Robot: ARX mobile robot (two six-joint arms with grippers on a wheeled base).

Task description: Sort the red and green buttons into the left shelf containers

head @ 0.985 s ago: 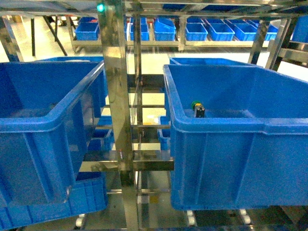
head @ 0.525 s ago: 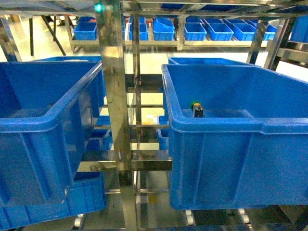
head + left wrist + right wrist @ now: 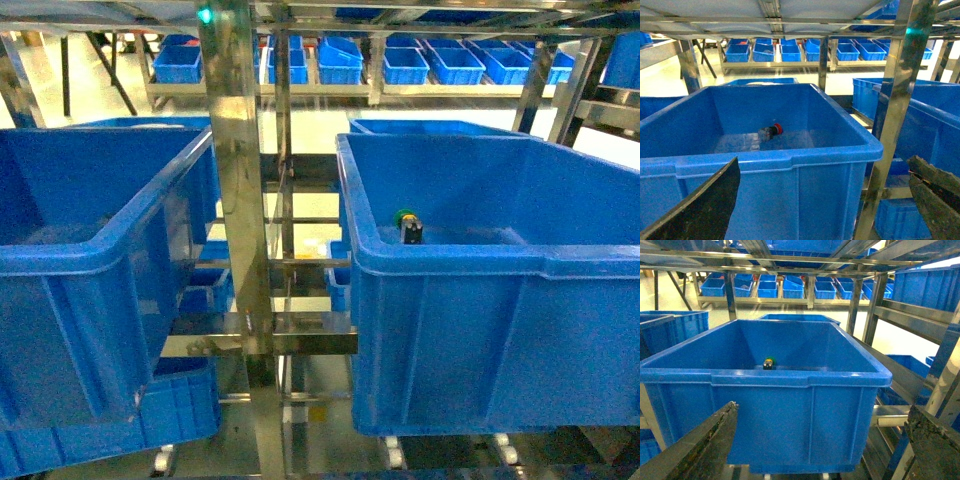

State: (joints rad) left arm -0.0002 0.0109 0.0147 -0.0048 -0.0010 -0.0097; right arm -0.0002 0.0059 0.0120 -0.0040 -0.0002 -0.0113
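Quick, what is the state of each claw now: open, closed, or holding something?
Left claw: open, holding nothing; the red button lies in the bin ahead.
Right claw: open, holding nothing; the green button lies in its bin.

A warehouse or factory storeroom is suggested, probably: steel shelving (image 3: 240, 200) is loaded with large blue bins (image 3: 480, 300), and rows of small blue bins (image 3: 400, 65) are racked behind.

We see bright, cool light from above. The polished steel shelf post (image 3: 238, 180) carries streaky glare, and the pale floor (image 3: 320, 130) at frame top washes out. Dark fingers (image 3: 700, 210) at the wrist views' bottom edges blur softly.
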